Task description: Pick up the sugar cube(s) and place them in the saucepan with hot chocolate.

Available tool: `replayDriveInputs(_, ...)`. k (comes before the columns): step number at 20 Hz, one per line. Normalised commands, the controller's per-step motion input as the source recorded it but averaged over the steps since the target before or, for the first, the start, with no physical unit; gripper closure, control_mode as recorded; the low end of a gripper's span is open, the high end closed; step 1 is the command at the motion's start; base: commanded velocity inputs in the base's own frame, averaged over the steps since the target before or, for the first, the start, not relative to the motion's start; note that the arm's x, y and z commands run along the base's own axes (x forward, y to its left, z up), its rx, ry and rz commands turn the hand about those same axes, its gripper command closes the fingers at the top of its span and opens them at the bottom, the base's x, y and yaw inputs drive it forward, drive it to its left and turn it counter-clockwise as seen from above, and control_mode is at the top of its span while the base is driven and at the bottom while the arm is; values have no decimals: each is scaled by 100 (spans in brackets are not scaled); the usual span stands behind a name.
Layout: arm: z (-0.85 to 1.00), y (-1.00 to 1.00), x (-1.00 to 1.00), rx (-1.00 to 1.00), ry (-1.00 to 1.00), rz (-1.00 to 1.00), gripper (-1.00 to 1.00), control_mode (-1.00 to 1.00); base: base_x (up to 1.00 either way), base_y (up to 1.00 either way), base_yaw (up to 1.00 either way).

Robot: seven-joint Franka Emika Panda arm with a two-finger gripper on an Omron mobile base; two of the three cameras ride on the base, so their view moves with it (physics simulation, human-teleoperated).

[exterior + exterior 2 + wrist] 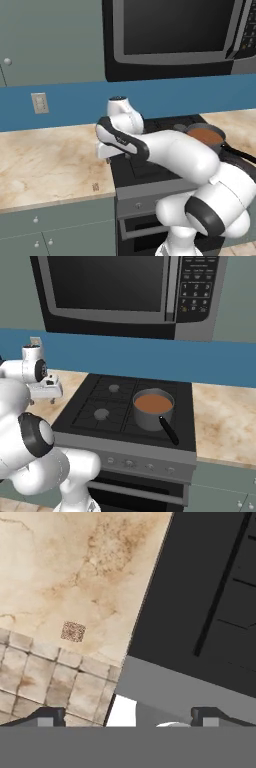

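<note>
Jaws apart above stove [200,587] edge, sugar cube [73,631] near counter [65,567] rim.

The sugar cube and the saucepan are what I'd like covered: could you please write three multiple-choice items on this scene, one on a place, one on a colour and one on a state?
1. Where does the sugar cube lie?
A. In the saucepan
B. On the counter near its front edge, left of the stove
C. On a burner

2. What colour is the liquid in the saucepan?
A. Reddish-brown
B. White
C. Green

3. How does the gripper stand?
A. Shut on the cube
B. Inside the pan
C. Open and holding nothing

Answers:
1. B: the speckled cube sits on the beige counter by its edge.
2. A: the right base view shows reddish-brown liquid.
3. C: the hand view shows the fingertips wide apart with nothing between them.
</note>
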Motion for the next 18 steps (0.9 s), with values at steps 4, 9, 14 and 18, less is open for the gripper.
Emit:
replayDriveInputs(4,-26,99,0,0,-21,0,-100,-100,0,0,0)
replayDriveInputs(9,-38,88,3,1,-23,0,-100,-100,0,0,0)
replayDriveInputs(14,-7,39,26,0,-13,-4,-100,-100,0,0,0)
replayDriveInputs(18,0,0,15,0,-1,-9,-100,-100,0,0,0)
